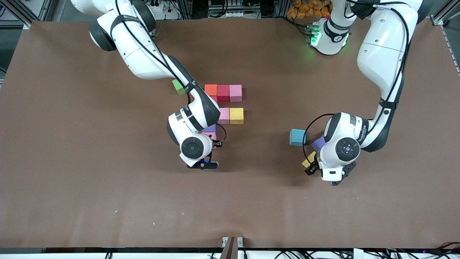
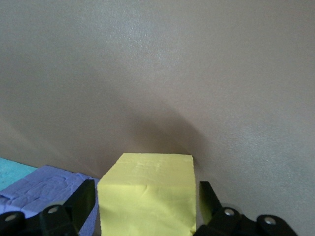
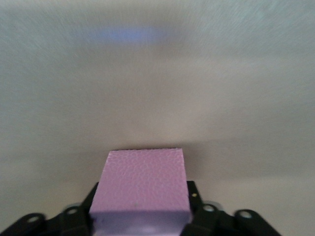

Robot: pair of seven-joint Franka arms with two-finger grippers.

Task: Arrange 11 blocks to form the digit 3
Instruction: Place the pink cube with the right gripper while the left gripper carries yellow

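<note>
The right gripper fingers release a pink foam cube; nudged crooked, it could push the neighbouring purple foam cube. The left gripper fingers close around a yellow foam cube on the worktop.

Brown matte table; metal frame rails, cables, green indicator light along edge.

Three cameras cover one brown counter: one high overview, two riding on the wrists.

The front view looks steeply down from across the counter toward the arms' bases, taking in its whole surface. The left wrist view sits low and very close, looking past a yellow block between its jaws onto bare counter; that block shows in the front view under the left gripper. The right wrist view, equally close, fills with a pink block, seen in the front view below the right gripper.
</note>
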